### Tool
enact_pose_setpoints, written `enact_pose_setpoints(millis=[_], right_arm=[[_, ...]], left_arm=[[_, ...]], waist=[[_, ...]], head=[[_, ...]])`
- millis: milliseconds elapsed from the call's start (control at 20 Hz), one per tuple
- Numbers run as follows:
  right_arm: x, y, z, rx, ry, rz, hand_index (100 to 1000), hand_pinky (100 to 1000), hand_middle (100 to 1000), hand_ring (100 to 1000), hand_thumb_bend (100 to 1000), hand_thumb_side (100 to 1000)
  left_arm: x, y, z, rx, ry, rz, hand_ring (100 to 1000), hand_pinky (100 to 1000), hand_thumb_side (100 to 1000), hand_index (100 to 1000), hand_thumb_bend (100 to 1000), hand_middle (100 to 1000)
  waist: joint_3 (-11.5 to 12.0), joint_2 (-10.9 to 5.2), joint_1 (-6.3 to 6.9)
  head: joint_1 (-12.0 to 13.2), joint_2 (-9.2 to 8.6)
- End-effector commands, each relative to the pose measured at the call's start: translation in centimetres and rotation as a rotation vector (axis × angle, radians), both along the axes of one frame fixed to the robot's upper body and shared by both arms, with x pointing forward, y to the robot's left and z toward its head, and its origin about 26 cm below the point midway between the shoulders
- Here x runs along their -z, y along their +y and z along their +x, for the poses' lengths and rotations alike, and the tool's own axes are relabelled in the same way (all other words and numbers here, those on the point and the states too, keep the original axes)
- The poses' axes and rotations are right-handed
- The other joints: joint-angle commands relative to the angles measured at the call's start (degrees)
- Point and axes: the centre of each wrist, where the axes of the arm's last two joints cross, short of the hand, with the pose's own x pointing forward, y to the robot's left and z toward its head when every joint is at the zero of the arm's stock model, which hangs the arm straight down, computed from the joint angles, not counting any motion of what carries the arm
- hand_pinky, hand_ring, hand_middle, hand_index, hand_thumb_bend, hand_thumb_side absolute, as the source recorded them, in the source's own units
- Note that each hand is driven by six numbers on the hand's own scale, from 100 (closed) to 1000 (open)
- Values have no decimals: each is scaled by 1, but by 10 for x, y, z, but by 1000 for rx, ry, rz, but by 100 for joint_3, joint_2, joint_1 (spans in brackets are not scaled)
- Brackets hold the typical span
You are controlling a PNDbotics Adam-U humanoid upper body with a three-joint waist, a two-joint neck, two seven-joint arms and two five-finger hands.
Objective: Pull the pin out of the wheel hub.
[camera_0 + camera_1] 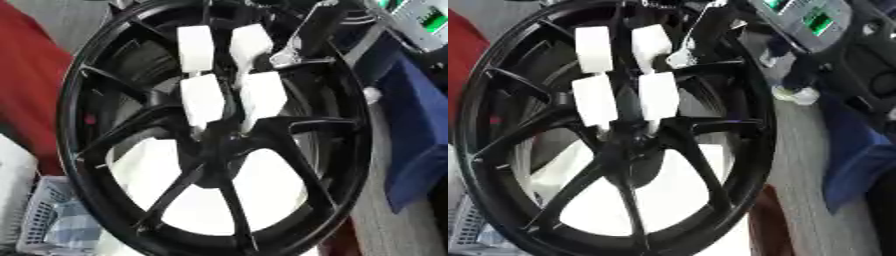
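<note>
A large black wheel hub [114,60] with several spokes stands tilted and fills both views. Its centre [219,142] is dark, and I cannot make out a pin there. My right arm comes in from the upper right, black with a silver joint [284,57]. My right hand [254,92] shows as pale blocks lying over the upper spokes, reaching down to the hub centre. What lies under its lower end is hidden. My left hand is in neither view.
White material [271,180] shows through the lower gaps between the spokes. A red cloth [26,75] lies at the left and a white mesh basket [39,220] at the lower left. A blue cloth [420,135] and a device with green screens [815,20] are at the right.
</note>
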Motion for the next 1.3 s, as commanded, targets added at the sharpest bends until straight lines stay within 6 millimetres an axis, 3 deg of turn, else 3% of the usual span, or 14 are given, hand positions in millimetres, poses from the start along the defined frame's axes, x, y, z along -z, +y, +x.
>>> enact_pose_setpoints(millis=[50, 500, 700, 1000, 1300], right_arm=[[-15, -4, -5, 11, -15, 38, 579, 832, 453, 641, 100, 134], [-49, -20, -22, 27, 10, 175, 545, 828, 413, 610, 100, 100], [-66, -44, -34, 68, -7, 268, 547, 830, 413, 606, 100, 100], [-78, -120, -77, 259, -133, 440, 564, 832, 431, 610, 100, 100], [-53, -198, -100, 526, -290, 646, 588, 839, 453, 610, 100, 100]], left_arm=[[-7, 2, -3, -6, -23, 1, 599, 750, 596, 719, 424, 515], [-5, 6, -4, -23, -16, 7, 599, 750, 594, 719, 423, 515], [-2, 8, -4, -34, -5, 11, 599, 750, 594, 719, 423, 515], [0, 13, -6, -63, -5, 13, 599, 750, 591, 719, 421, 515], [2, 18, -7, -98, -3, 4, 599, 750, 589, 719, 418, 515]], waist=[[-16, -128, 37], [-123, -244, 67], [-214, -298, 102], [-404, -358, 175], [-643, -382, 349]], head=[[-31, -3], [-85, 1], [-26, 15], [130, 14], [396, -19]])
